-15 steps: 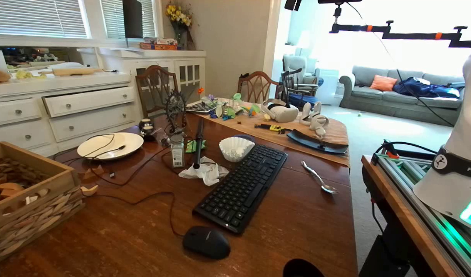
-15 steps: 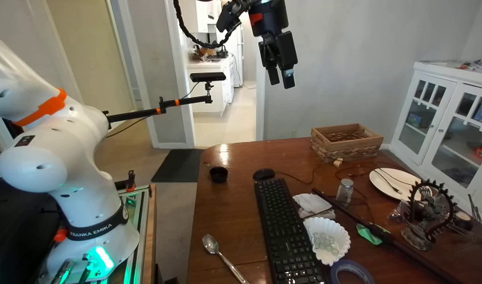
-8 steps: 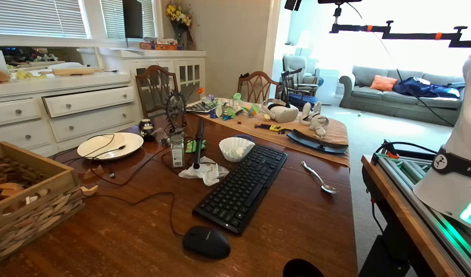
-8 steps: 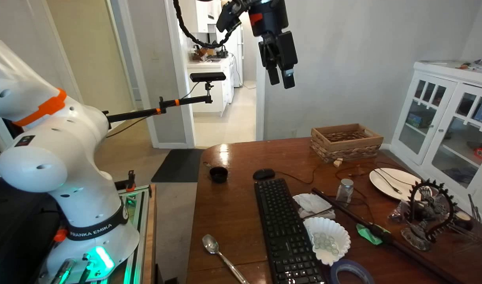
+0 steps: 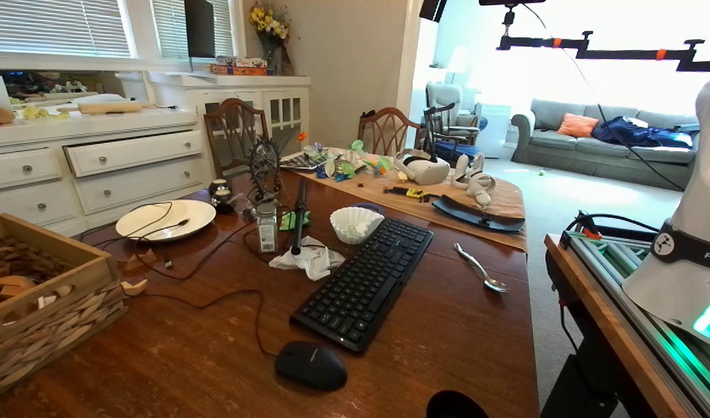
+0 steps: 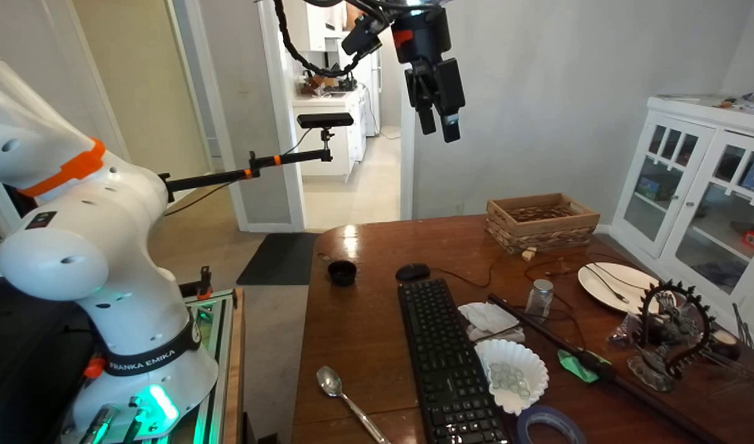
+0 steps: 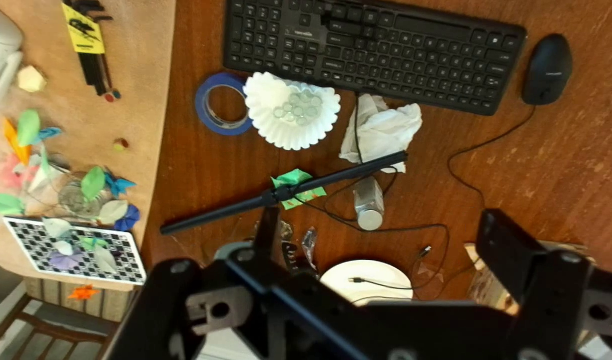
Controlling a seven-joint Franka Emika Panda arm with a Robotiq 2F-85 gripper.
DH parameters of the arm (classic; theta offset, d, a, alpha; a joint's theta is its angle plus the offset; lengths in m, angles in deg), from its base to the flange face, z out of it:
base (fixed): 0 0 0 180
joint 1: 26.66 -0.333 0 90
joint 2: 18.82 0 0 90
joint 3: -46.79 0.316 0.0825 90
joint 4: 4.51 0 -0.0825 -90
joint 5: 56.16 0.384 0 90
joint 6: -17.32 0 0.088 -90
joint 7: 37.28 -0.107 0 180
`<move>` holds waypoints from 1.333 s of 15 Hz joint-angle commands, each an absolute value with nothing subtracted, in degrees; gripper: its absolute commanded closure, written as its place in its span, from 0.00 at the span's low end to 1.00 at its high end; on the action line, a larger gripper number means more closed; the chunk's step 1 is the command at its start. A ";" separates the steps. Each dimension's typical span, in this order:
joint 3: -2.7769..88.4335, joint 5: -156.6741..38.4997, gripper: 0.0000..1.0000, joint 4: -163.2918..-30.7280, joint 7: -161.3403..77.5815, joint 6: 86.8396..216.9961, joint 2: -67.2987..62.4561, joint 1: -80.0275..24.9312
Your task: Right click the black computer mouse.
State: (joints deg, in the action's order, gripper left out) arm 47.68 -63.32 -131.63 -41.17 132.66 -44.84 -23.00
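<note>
The black computer mouse lies on the brown wooden table beside the near end of the black keyboard. It also shows in an exterior view and at the upper right of the wrist view, its cable leading away. My gripper is high above the table, well apart from the mouse. Only a dark tip of it shows at the top of an exterior view. In the wrist view the fingers are spread wide, with nothing between them. The mouse lies outside the finger gap.
A black cup stands near the mouse. A spoon, white bowl, blue tape roll, jar, black pole and white plate lie around the keyboard. A wicker basket stands at the far edge.
My gripper has shifted slightly, sitting a little lower in an exterior view. The arm has moved slightly with it. The mouse and the table objects have not moved.
</note>
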 commanded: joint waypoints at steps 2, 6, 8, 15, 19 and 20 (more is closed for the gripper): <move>50.03 -58.28 0.00 -128.21 -41.34 140.64 -32.06 -27.98; 52.02 -54.07 0.00 -122.65 -41.36 143.40 -19.24 -30.83; 52.52 -53.17 0.26 -119.70 -42.11 143.19 -13.98 -31.43; 53.47 -49.55 0.82 -110.23 -41.86 141.23 0.04 -32.43; 53.73 -48.75 1.00 -106.83 -46.17 141.27 5.31 -34.03; 53.81 -48.50 1.00 -106.23 -47.15 141.19 6.25 -34.41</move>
